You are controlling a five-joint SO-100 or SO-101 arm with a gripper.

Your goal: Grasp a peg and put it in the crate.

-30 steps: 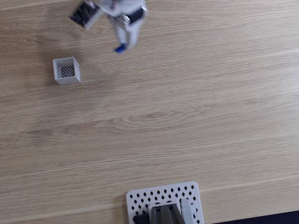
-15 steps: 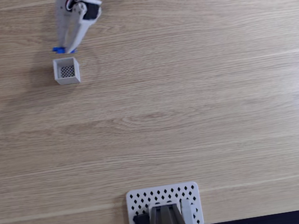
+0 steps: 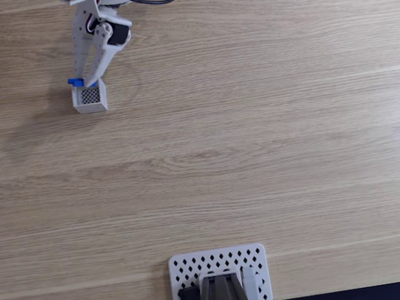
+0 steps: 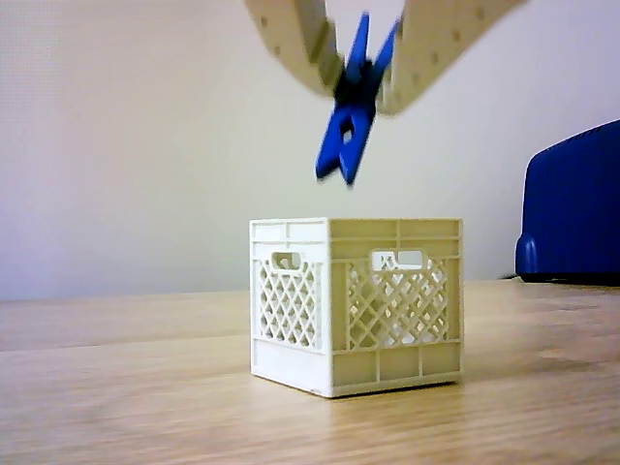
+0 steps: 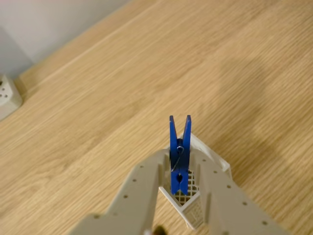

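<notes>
The gripper point(image 4: 356, 82) is clamped on the peg point(image 4: 349, 121), its two pale fingers point(image 4: 300, 44) pressing the blue clothespin from either side near its upper half. In the other view the peg hangs tilted, its lower tip pointing down toward the crate point(image 4: 356, 302) and held clear above the crate's top rim, roughly over the middle of the opening. The crate stands upright on the wooden table point(image 4: 145, 387), its lattice sides and handle slots facing the camera.

In the wrist view the peg point(image 5: 179, 156) sits between the fingers point(image 5: 134, 196), with the crate point(image 5: 210, 159) directly behind and beneath it; the crate's mesh bottom shows just past the peg's clamped end.

In the fixed view the gripper point(image 3: 86, 80) reaches from the top edge down to the crate point(image 3: 90, 97), and the peg point(image 3: 76, 82) shows as a small blue spot at the crate's upper left corner. A white perforated plate point(image 3: 219, 267) lies well apart from the crate, at the table's point(image 3: 273, 131) bottom edge.
</notes>
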